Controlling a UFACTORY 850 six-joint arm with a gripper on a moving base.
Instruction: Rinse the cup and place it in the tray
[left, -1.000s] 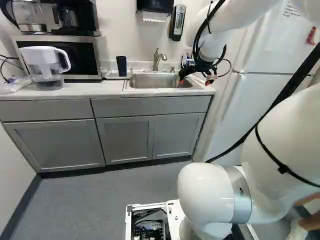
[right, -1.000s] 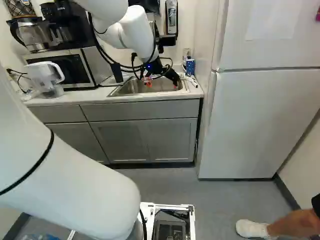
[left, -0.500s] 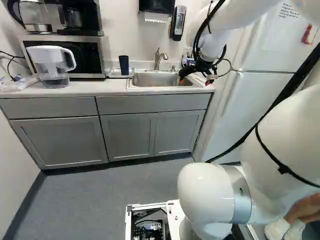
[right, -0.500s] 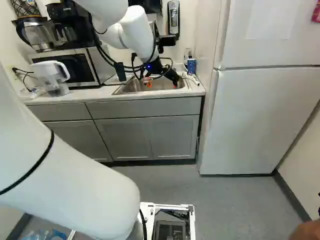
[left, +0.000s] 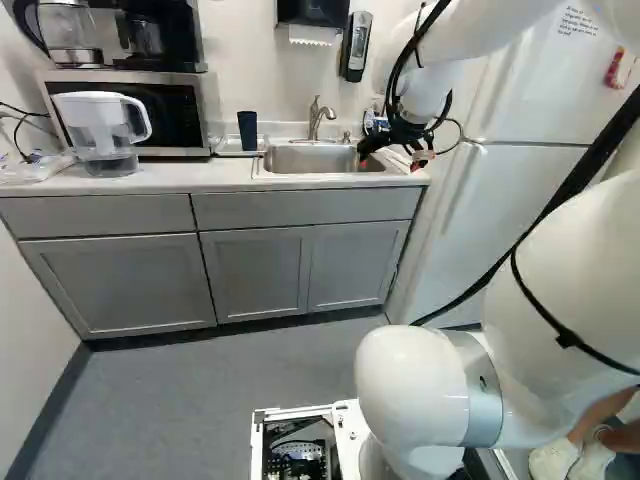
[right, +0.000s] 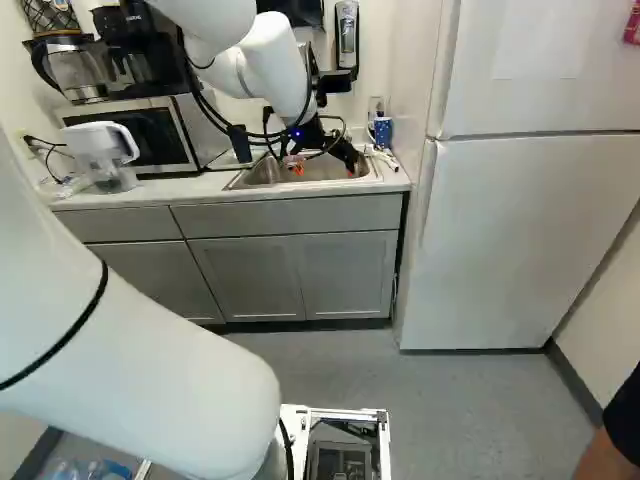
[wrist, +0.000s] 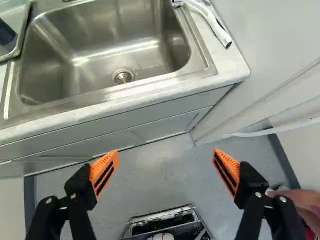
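gripper: the black gripper (right: 325, 170) had its ribbed orange pads (wrist: 104, 172) spread wide apart, holding nothing.
cup: dark blue, smooth, straight-sided, it (left: 247, 130) stood upright in the tray, to the left of the sink in the left base view.
tray: shallow, with a raised rim (wrist: 20, 46), it lay just beside the sink.
sink: brushed steel with rounded corners (wrist: 90, 35) and a round drain (wrist: 123, 76).
faucet: curved metal (left: 315, 118), behind the basin.
pitcher: clear plastic (left: 105, 130) with a white handle, on the pale counter (left: 160, 180).

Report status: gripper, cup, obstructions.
Gripper open, holding nothing. Cup upright in tray, left of sink. Person near base's right; watch clearance.
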